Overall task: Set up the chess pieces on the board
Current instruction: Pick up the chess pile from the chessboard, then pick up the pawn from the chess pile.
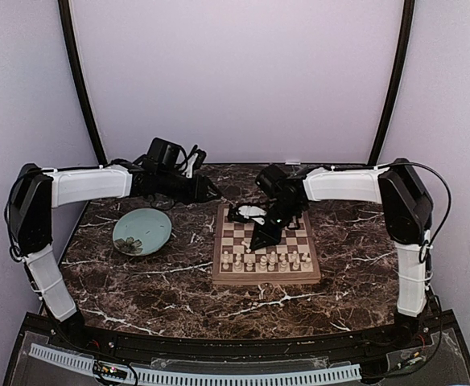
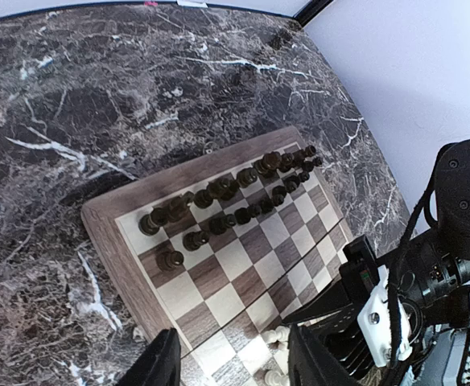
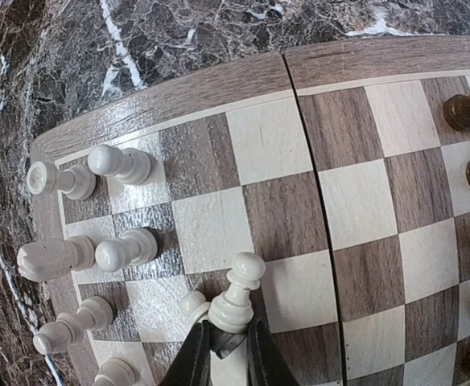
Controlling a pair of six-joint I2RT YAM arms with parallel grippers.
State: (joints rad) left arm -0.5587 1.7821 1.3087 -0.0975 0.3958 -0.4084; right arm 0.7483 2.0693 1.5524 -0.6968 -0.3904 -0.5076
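A dark marble counter (image 1: pixel 138 289) carries the board (image 1: pixel 265 279), with a pale-teal plate (image 1: pixel 153 222) to its left, apart from it. The left end effector (image 2: pixel 231 360) hangs half open and empty beyond the board's far left corner. The right end effector (image 3: pixel 225 344) is pinched narrow on a cream piece (image 3: pixel 237 296), held tilted over the board beside the cream pieces (image 1: pixel 267 260) along the near side. Dark pieces (image 2: pixel 235 193) stand in two rows along the far side. The marks on the plate are a painted flower.
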